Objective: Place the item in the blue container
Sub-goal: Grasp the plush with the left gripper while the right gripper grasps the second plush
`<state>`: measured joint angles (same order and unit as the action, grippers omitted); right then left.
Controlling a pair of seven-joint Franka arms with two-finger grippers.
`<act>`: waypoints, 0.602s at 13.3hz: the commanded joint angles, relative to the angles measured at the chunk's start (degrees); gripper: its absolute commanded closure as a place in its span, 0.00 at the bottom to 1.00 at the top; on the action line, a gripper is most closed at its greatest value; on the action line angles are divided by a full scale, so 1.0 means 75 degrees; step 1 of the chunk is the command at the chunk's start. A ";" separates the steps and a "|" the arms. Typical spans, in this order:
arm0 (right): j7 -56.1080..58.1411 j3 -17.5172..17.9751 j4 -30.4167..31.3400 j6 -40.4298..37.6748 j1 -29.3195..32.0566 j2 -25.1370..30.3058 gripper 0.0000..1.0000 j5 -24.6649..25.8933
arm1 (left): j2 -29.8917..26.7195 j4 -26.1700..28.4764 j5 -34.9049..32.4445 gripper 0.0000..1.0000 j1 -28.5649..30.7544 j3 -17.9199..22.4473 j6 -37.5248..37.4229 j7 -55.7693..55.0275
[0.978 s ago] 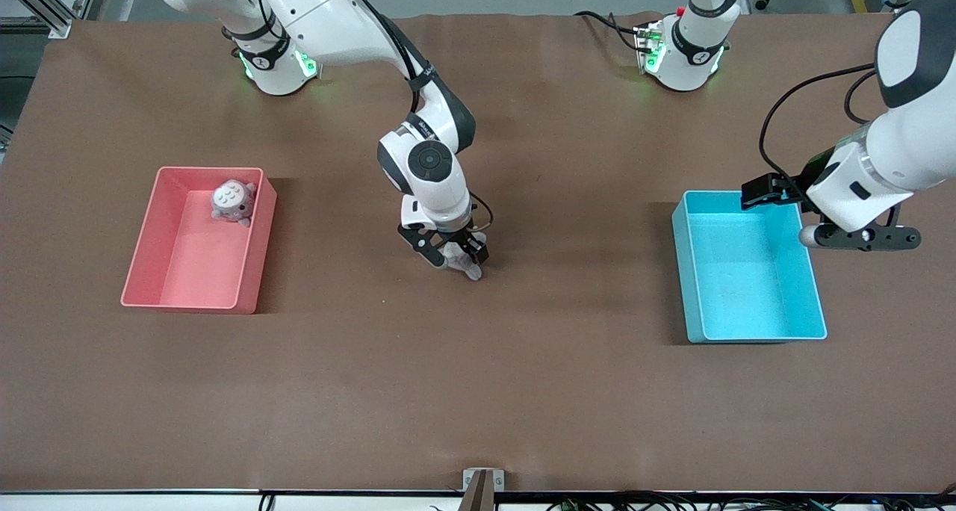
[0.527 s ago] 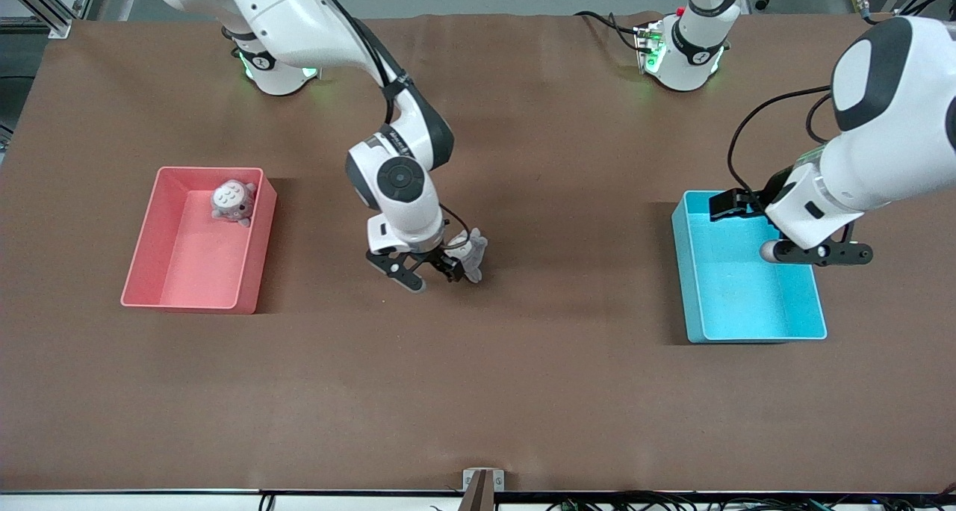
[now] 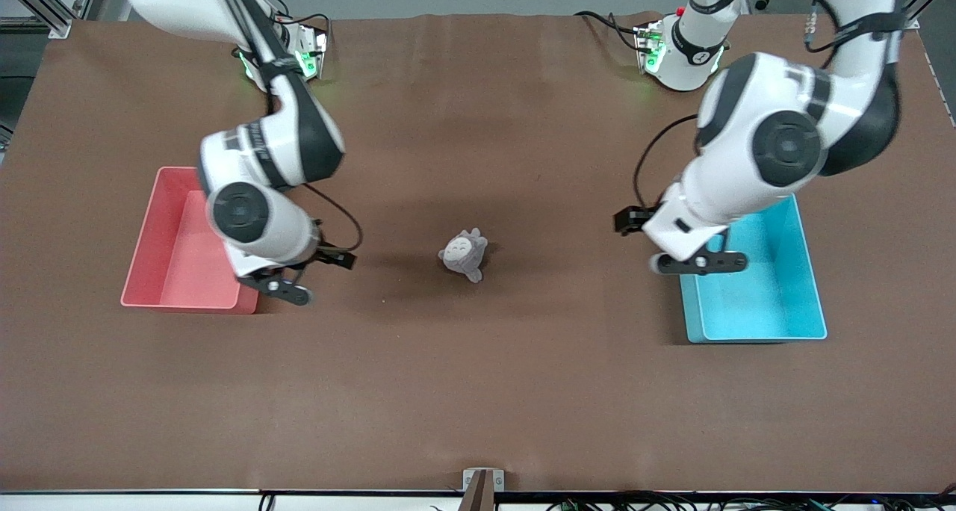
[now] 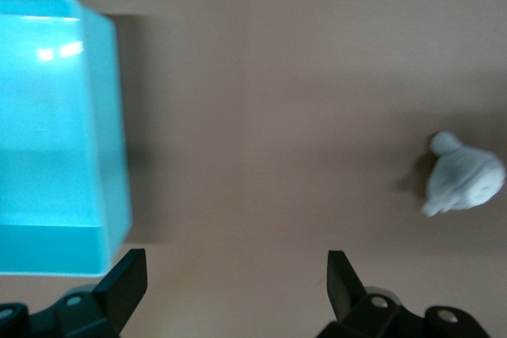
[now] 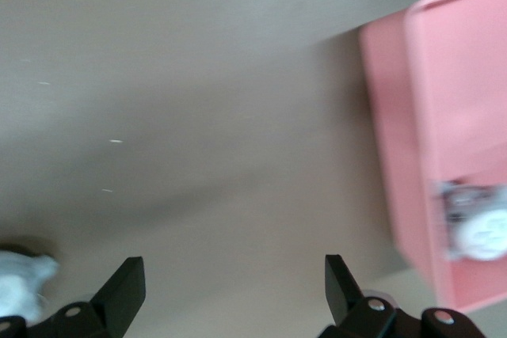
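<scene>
Pale blur, perhaps a plush [image 5: 479, 227], in pink bin [image 5: 396, 156], right-wrist-only; both grippers [image 4: 238, 275] [image 5: 234, 279] wide, empty.

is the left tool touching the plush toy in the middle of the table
Apart. The front view shows the left tool open over the blue container's edge, with bare table between it and the plush toy.

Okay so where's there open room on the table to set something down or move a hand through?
Bare brown mat runs along the whole front-camera edge, and between the small grey plush toy and each bin. It is crowded at the bins: the open right gripper hangs beside the pink rectangular plastic bin, the open left gripper at the cyan-blue rectangular plastic bin's rim.
</scene>
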<state>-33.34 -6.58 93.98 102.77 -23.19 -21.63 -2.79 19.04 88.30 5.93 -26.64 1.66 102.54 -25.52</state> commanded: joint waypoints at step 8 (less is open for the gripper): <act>0.3541 0.0163 0.3088 0.0429 0.2364 0.2521 0.00 0.0138 | 0.1971 -0.0149 0.0076 0.00 -0.2317 0.0083 0.3574 -0.1039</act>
<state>-9.29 -6.57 111.77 102.83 -7.55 -5.74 -2.62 31.19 88.39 5.94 -42.26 1.62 125.44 -33.47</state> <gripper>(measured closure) 0.000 0.000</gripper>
